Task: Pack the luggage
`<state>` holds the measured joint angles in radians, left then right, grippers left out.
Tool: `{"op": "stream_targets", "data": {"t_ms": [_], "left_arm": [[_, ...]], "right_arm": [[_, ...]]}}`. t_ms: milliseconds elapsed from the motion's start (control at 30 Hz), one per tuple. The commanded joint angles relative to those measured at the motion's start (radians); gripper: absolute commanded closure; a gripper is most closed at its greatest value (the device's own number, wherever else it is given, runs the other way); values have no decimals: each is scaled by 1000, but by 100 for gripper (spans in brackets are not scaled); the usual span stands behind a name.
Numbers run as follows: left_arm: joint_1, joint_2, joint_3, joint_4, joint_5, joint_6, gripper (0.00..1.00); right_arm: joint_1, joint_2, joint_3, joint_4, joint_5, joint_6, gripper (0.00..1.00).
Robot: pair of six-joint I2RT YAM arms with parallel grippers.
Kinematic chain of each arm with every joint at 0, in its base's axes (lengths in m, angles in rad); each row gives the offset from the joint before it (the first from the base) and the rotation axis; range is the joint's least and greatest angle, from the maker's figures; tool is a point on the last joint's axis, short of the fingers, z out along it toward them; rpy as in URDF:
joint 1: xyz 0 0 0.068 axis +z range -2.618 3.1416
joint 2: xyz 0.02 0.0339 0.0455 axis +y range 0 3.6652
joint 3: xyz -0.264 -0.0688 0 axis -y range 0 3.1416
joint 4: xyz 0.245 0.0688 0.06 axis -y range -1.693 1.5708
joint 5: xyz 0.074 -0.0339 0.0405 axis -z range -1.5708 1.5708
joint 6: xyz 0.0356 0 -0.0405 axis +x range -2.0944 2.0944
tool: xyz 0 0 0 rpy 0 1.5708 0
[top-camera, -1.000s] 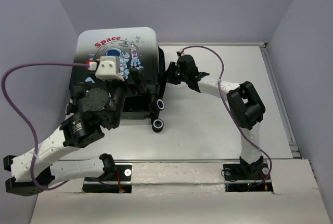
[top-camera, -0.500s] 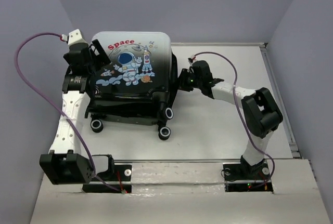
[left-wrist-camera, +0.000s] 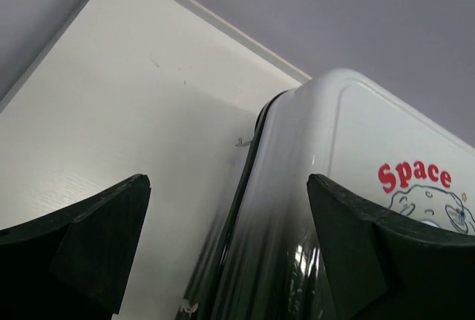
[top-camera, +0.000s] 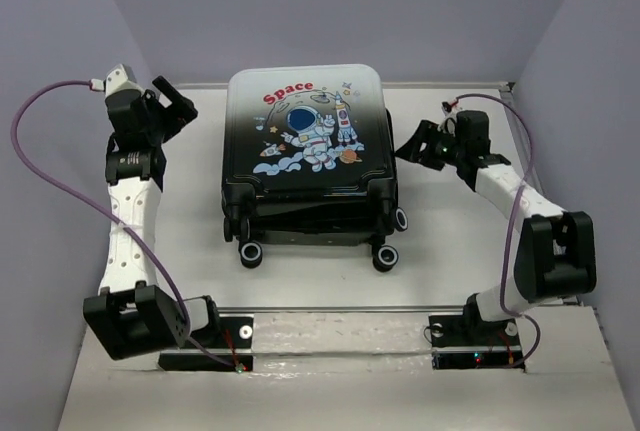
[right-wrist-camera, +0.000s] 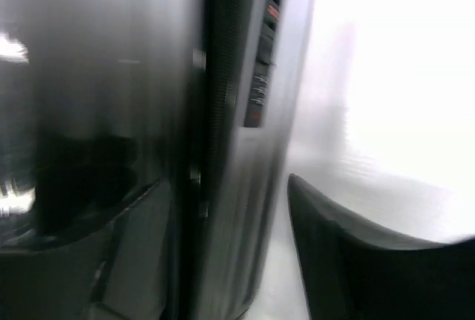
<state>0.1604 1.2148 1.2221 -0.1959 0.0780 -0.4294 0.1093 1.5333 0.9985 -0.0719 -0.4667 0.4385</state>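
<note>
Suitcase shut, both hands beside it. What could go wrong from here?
1. The right hand is open, close beside the suitcase. Its wrist view shows the side seam just ahead of the fingers, so a swing might knock it.
2. The suitcase lies flat with its wheels at the near end, so a nudge may slide it.
3. The left arm's purple cable loops wide and might snag.

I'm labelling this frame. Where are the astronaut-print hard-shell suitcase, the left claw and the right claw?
White-to-black astronaut-print hard-shell suitcase [top-camera: 305, 166]: top view, on its printed shell.
Left claw [top-camera: 176, 102]: top view, midway between its fingertips.
Right claw [top-camera: 410, 140]: top view, midway between its fingertips.
</note>
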Motion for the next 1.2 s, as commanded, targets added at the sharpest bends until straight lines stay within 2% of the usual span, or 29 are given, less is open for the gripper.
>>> {"op": "stream_targets", "data": {"t_ms": [0,67,100,133,167,233,333,500,633,800,933,1000,1033,1067,1167], "left_arm": [[22,57,-55,131,98,-124,4],[24,45,-157,167,111,-164,10],[24,23,-208,249,111,-192,15],[24,-21,-305,281,100,-234,29],[22,-40,-347,327,71,-249,37],[24,-54,-404,332,36,-247,43],[24,-47,-491,303,-111,-271,55],[1,-15,-614,436,-122,-347,59],[-152,61,-627,440,-162,-330,63],[-235,8,-739,512,-175,-371,69],[-427,-41,-783,483,-271,-391,78],[-502,-73,-817,468,-297,-427,79],[-578,-86,-826,458,-313,-437,80],[-620,-116,-849,440,-348,-466,80],[-764,-168,-878,394,-397,-508,82]], "right_arm": [[-26,-131,34,17,60,25,77],[-36,-107,66,-31,98,8,93],[-36,-90,81,-41,115,6,93],[-36,-55,100,-48,137,6,93],[-36,-36,110,-48,146,3,93],[-36,7,147,-51,164,-4,93],[-36,102,213,-89,201,-27,93],[3,223,278,-95,201,-47,93],[90,321,360,-127,232,-63,93],[138,442,483,-132,188,-64,93],[179,586,682,-135,80,-72,92],[199,719,901,-190,10,-70,90],[211,769,986,-212,-19,-60,90],[211,857,1138,-244,-85,-20,89],[211,956,1328,-259,-147,38,81]]}}
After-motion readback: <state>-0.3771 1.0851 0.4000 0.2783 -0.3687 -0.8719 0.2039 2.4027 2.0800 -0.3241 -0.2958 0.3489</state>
